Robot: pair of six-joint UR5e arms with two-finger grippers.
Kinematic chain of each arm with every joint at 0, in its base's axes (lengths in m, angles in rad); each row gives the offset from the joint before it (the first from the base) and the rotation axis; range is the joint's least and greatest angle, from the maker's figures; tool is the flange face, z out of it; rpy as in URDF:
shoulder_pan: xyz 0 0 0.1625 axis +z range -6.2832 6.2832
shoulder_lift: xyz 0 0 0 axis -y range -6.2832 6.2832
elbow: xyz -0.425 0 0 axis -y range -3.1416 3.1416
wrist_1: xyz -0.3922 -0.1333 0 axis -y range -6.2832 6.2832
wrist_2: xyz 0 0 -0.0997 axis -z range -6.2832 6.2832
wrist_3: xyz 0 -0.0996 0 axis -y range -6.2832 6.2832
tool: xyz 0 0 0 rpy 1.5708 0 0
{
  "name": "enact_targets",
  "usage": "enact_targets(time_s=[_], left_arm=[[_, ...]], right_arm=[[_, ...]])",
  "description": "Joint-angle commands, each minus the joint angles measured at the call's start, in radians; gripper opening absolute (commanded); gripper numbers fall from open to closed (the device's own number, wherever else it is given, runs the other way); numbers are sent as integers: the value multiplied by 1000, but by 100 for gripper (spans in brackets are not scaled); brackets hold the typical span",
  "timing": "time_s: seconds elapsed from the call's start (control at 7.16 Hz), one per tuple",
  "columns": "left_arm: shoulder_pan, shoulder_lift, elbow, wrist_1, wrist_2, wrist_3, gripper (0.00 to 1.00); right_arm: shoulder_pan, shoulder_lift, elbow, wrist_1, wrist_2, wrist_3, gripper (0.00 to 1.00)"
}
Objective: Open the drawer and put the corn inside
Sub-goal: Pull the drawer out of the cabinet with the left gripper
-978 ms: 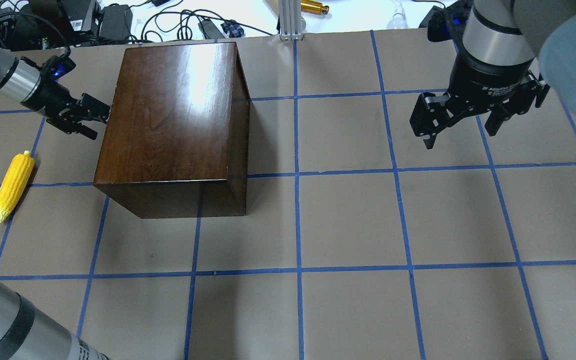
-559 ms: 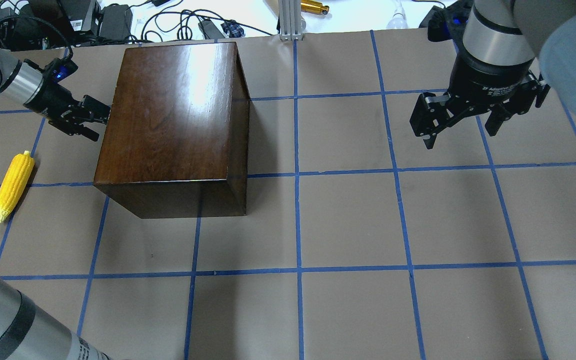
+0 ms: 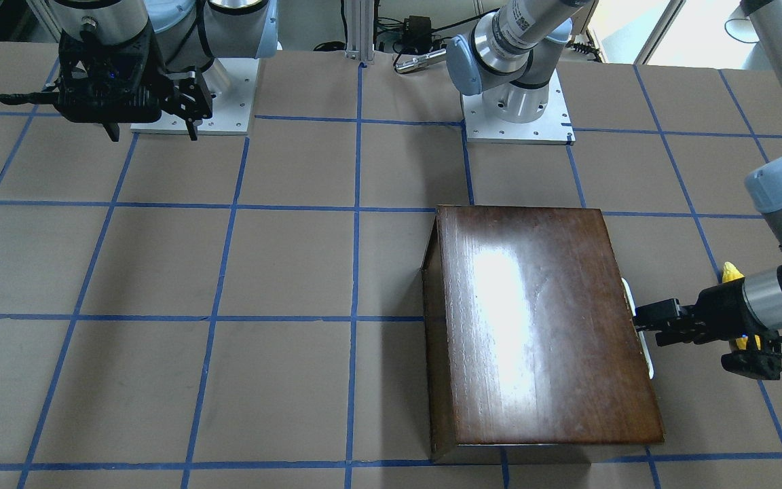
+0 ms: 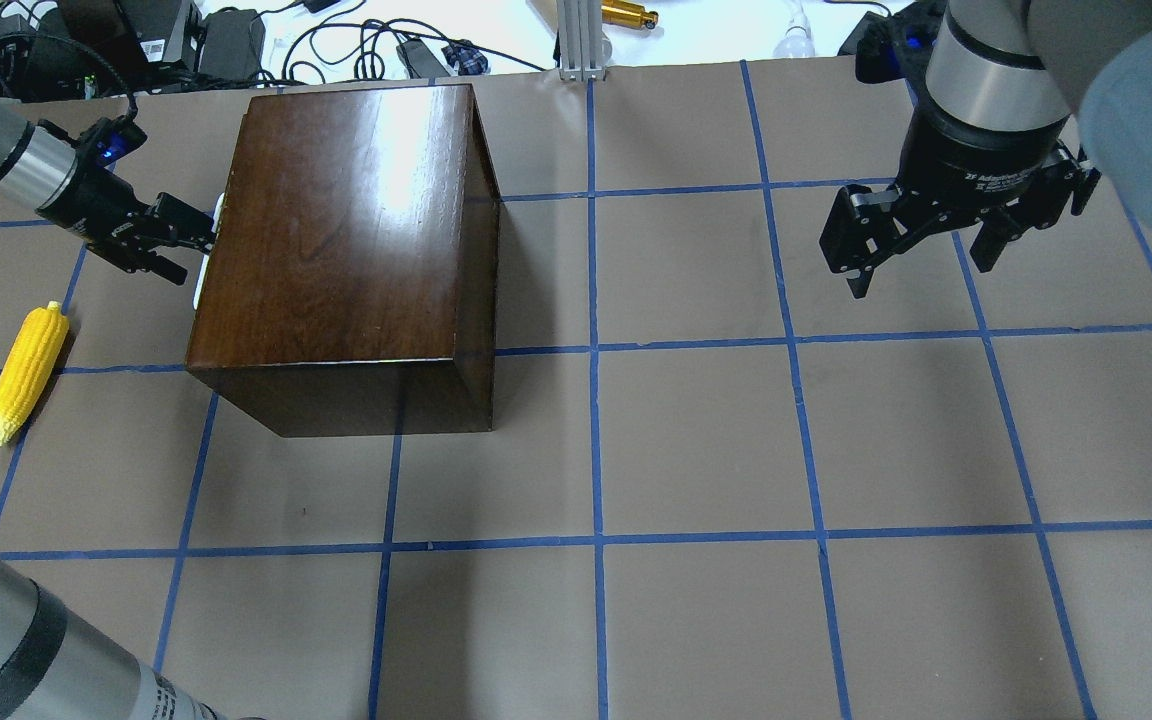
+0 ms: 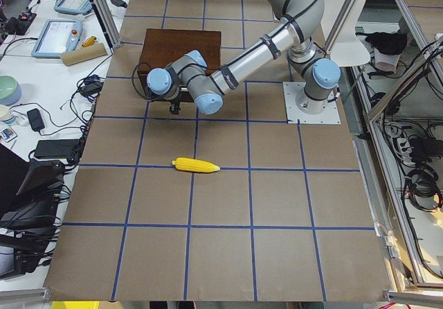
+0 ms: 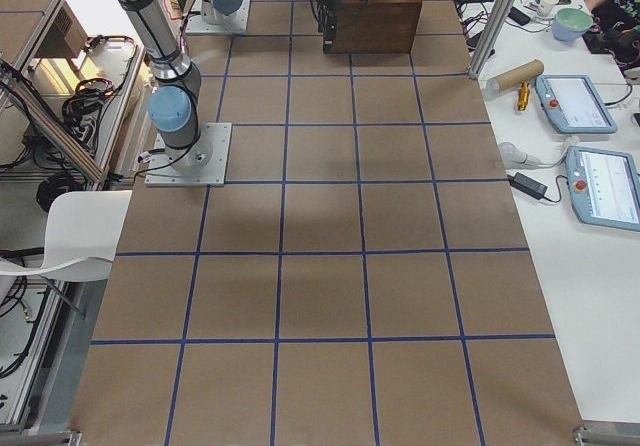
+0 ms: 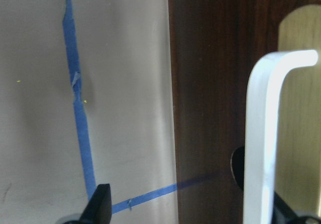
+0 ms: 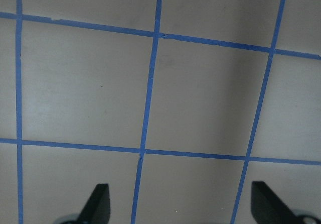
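Observation:
The glossy dark-brown box (image 4: 336, 220) stands at the table's left half. A thin white strip, the drawer's pull (image 4: 206, 262), shows at its left edge; in the left wrist view it is a pale bar (image 7: 261, 133) in front of the dark front panel (image 7: 215, 83). My left gripper (image 4: 191, 248) is open, fingers on either side of the pull, one finger close against it. The yellow corn (image 4: 28, 372) lies on the table left of the box, apart from the gripper. My right gripper (image 4: 921, 270) hangs open and empty at the far right.
Cables and power adapters (image 4: 236, 40) lie past the far table edge, with an aluminium post (image 4: 576, 40) behind the box. Both arm bases (image 3: 513, 109) stand on the robot's side. Blue tape lines (image 4: 596, 450) cross the brown table.
My left gripper has hardly moved. A white strip now shows at the box's left edge where none showed before. The corn and right arm have not moved.

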Motion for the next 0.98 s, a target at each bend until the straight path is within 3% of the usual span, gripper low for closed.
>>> enact_targets(time_s=[0.0,0.84], left_arm=[[29,0,-1,3,33,4,100],[84,3,5,3,33,19,100]], right_arm=[[0,0,0,0,0,1,100],[0,1,0,0,0,0,100]])
